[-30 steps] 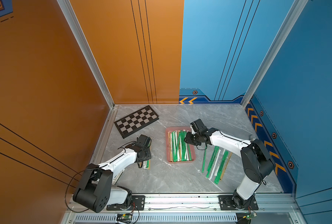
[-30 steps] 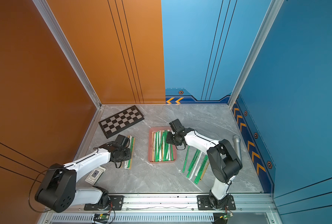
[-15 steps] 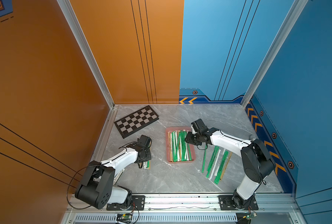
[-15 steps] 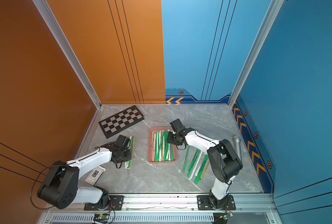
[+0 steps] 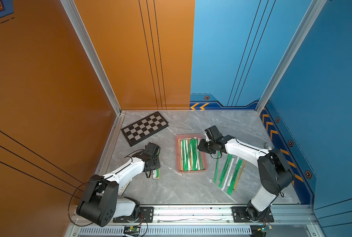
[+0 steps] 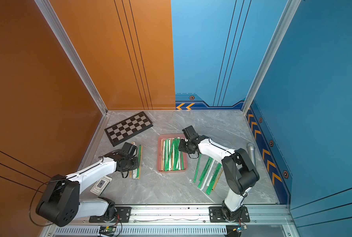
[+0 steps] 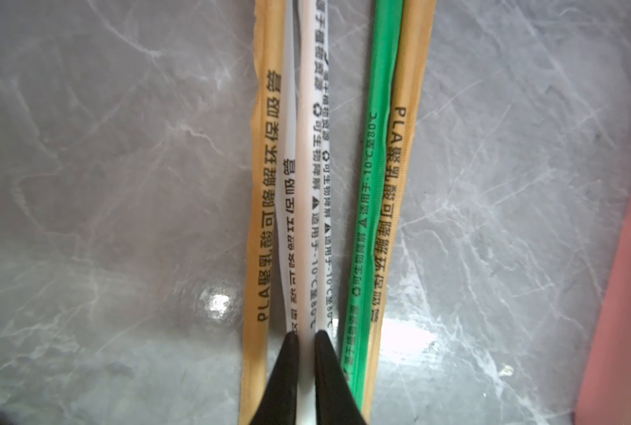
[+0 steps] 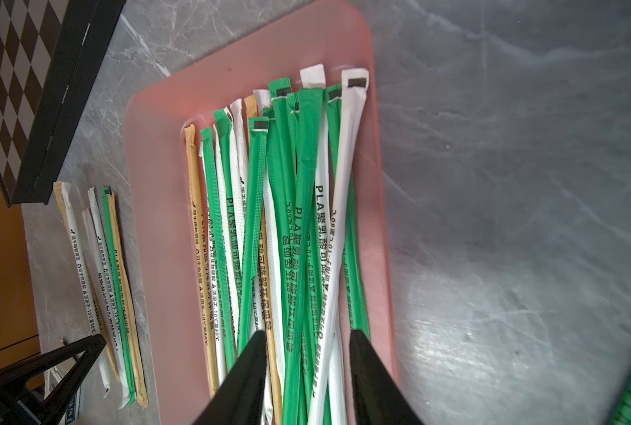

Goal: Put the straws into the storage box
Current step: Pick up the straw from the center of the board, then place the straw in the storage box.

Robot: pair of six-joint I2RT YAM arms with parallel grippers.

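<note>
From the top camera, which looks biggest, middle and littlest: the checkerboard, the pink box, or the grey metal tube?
In a top view, largest to smallest:
1. checkerboard
2. pink box
3. grey metal tube

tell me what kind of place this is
Most likely a robot lab cell, not a kitchen: a left arm and right arm bolted to a metal rail, enclosed by an orange wall and blue wall with chevrons.

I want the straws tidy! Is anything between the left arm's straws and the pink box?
Nothing visible does. The left tool pinches a white straw, and only bare grey table lies between it and the pink box.
</note>
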